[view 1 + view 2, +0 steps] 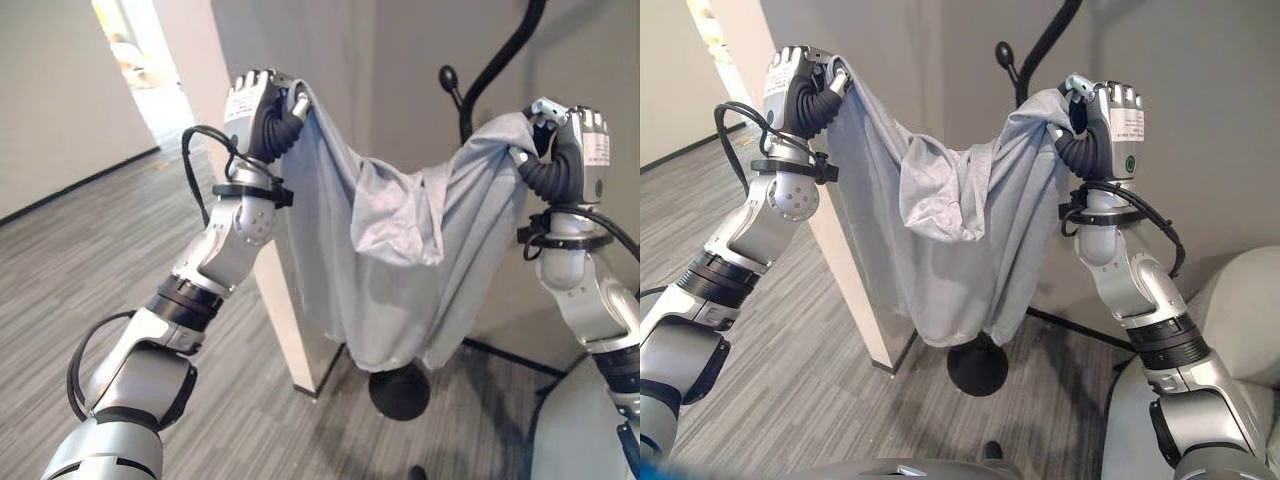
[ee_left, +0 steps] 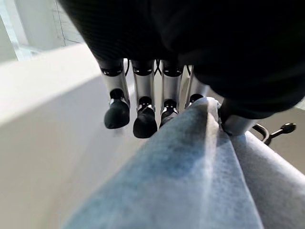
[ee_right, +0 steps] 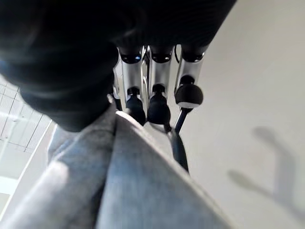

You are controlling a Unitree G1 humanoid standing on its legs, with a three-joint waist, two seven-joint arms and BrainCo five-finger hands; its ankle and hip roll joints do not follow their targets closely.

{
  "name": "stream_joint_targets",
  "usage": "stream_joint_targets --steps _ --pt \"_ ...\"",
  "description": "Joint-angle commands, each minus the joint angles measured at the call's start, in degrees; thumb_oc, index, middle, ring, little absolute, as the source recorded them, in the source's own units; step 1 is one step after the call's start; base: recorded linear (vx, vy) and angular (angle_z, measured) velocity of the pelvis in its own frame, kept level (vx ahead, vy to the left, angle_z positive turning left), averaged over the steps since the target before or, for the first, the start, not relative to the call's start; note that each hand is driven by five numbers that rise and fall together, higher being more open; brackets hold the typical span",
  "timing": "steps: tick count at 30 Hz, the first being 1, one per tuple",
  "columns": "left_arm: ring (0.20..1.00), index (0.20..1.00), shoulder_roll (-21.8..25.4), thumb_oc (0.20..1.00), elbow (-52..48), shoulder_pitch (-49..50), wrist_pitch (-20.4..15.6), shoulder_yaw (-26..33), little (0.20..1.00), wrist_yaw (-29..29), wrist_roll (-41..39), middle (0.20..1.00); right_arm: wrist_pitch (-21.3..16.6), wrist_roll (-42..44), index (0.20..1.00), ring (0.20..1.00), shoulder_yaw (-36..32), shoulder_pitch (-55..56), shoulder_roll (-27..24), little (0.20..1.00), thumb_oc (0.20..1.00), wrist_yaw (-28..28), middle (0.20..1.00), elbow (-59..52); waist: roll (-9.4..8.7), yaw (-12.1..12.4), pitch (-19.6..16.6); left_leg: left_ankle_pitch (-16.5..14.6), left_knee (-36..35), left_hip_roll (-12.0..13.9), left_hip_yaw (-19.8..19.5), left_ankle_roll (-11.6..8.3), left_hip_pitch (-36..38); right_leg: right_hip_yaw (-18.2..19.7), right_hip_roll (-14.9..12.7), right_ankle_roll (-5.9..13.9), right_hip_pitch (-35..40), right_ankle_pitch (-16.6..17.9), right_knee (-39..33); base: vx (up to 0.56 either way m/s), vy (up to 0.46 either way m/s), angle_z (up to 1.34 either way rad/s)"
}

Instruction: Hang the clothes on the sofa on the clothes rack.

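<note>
Grey shirt (image 1: 400,260) hangs spread btwn both raised hands: left robot hand (image 1: 262,105) and right robot hand (image 1: 568,140) each pinch a top corner. Long axis runs left-right. Black rack (image 1: 490,70) stands just behind, its hook (image 1: 449,78) nearer the right hand.

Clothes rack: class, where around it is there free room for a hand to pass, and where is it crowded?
Free: the wall space above the sagging grey garment, between the left hand and the clothes rack. Crowded: beside the right hand, close to the rack's pole, and below, where cloth hangs over the round base.
</note>
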Motion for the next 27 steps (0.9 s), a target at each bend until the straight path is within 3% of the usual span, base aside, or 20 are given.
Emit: stream_joint_targets --steps 1,14,27 --pt "0.2 0.2 2.9 0.2 -0.6 -3.4 0.2 3.4 0.2 1.6 2.1 0.2 -0.2 -2.3 0.2 0.2 -3.7 -1.4 0.8 0.2 0.2 -1.6 0.2 -1.1 -1.05 0.5 -1.7 -6.8 0.7 -2.2 -3.0 2.72 0.8 0.6 -1.9 6.7 0.3 -2.1 0.7 0.04 0.013 -0.17" --pt "0.2 0.2 2.3 0.2 -3.1 0.0 0.6 5.9 0.2 1.6 3.1 0.2 3.0 -4.4 0.2 0.2 -11.4 8.4 2.6 0.2 0.2 -4.7 0.2 -1.4 0.28 -1.7 -2.7 -8.2 0.7 -1.4 -1.2 2.65 3.1 1.4 -1.3 6.69 1.1 -3.0 0.5 0.04 0.009 -0.09" --pt "0.2 0.2 -1.2 0.2 -5.7 2.7 -0.4 4.7 0.2 -1.1 2.3 0.2 4.1 -3.8 0.2 0.2 -11.6 9.6 1.7 0.2 0.2 -4.7 0.2 1.9 1.0 -1.7 -2.7 -8.4 0.7 -0.9 -1.6 2.14 3.6 0.5 -1.0 6.3 2.2 -4.3 0.5 0.02 -0.004 -0.02"
